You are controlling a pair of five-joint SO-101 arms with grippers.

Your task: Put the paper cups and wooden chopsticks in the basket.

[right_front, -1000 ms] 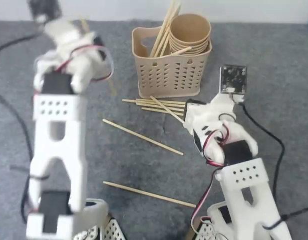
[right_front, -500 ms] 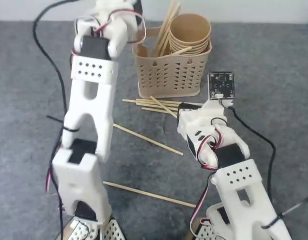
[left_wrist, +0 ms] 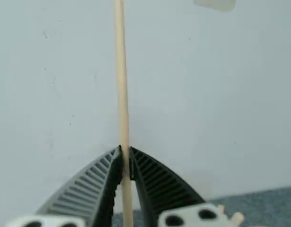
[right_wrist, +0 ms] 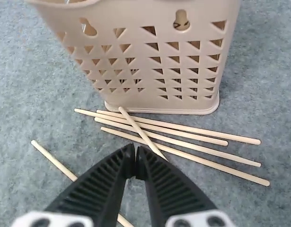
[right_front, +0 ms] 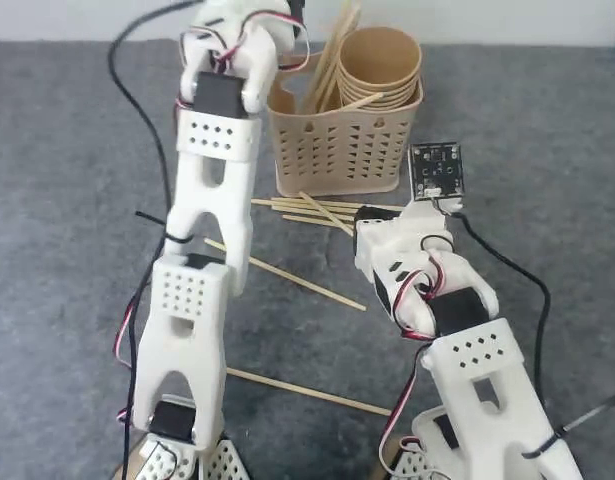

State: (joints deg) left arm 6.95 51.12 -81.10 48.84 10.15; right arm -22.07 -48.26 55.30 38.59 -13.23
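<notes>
My left gripper (left_wrist: pixel 125 155) is shut on a wooden chopstick (left_wrist: pixel 119 71), which stands upright against the white wall. The left arm (right_front: pixel 219 120) stretches up to the far left rim of the tan basket (right_front: pixel 337 150). Stacked paper cups (right_front: pixel 380 62) and several chopsticks stand inside the basket. My right gripper (right_wrist: pixel 135 155) is shut with nothing in it, low over the carpet just in front of a bundle of loose chopsticks (right_wrist: pixel 183 137) that lies at the basket's (right_wrist: pixel 145 52) foot. The same bundle of chopsticks (right_front: pixel 312 210) lies left of the right gripper (right_front: pixel 370 218).
One loose chopstick (right_front: pixel 297 280) lies slanted between the two arms and another (right_front: pixel 307 390) lies nearer their bases. A thin chopstick (right_wrist: pixel 53 161) lies beside the right gripper. Grey carpet covers the table; black cables trail off both arms.
The left arm has swung from the far left over to the basket's left rim. The right arm has shifted slightly left.
</notes>
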